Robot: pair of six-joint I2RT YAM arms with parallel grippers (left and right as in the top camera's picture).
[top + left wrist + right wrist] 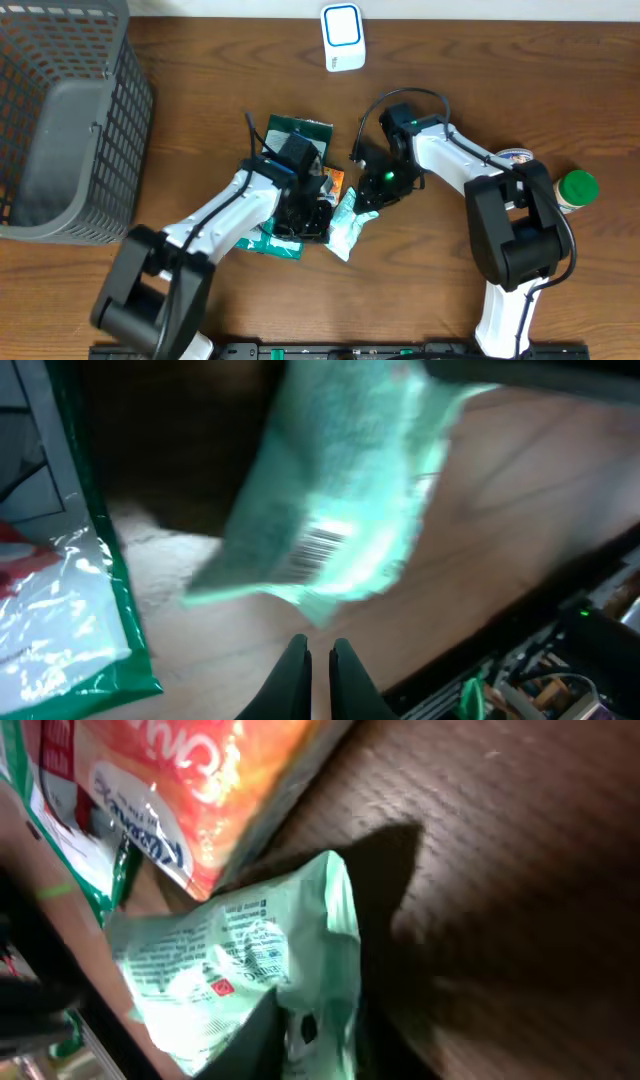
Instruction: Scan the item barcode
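- Mint-green packet (345,228) lies on the wooden table (420,300) at mid-table, between the two grippers; it is crumpled, and its near end points toward the robot.
- Its barcode (318,547) shows in the left wrist view, on the side that faces the left gripper, washed in a pale green glow.
- Right gripper (310,1042) has its fingers drawn in on the packet's edge; the foil fills the gap between them.
- Left gripper (320,655) hangs just short of the packet, off its surface. Its fingers are pressed almost together, only a thin slit showing, with nothing between them.
- Orange packet (337,180) sits just behind the mint one, touching or overlapping it; which, I cannot tell.
- Green-edged packet with a clear window (60,610) lies beside the left gripper, partly under that arm.
- Its dark green far end lies flat a little farther back, behind the left wrist.
- Off to the right, near the right arm's elbow, stands a jar with a green lid (577,188).
- Grey mesh basket (60,130) fills the far left corner, well apart from the packets.
- Farthest back, at the table's far edge, is a white box (342,38) with a blue-framed face.
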